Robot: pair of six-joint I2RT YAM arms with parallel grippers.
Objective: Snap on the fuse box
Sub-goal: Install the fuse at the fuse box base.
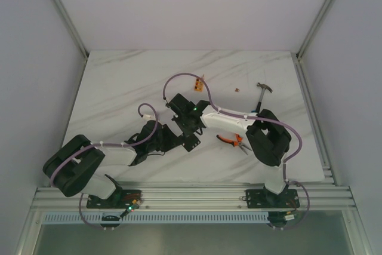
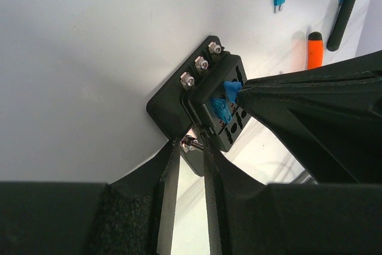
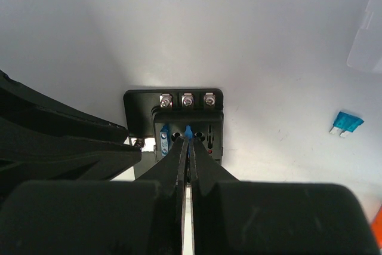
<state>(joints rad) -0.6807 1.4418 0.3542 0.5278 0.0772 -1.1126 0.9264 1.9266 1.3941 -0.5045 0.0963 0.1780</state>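
Observation:
The black fuse box (image 3: 143, 103) lies on the white table with three silver screws along its far edge; it also shows in the left wrist view (image 2: 176, 103) and from above (image 1: 191, 143). My left gripper (image 2: 190, 150) is shut on the box's side edge, a silver screw terminal (image 2: 191, 143) between its fingers. My right gripper (image 3: 188, 141) is shut on a blue fuse (image 3: 188, 130) standing in the middle slot. From the left wrist that fuse (image 2: 231, 90) shows at the right gripper's tip. Another blue fuse (image 3: 164, 134) sits in the slot beside it.
A loose blue fuse (image 3: 347, 122) lies right of the box. Orange-handled pliers (image 1: 234, 140) lie near the right arm, a hammer (image 1: 262, 92) further back right, a small orange block (image 1: 198, 85) behind the grippers. A pale translucent piece (image 3: 367, 37) sits at the right edge.

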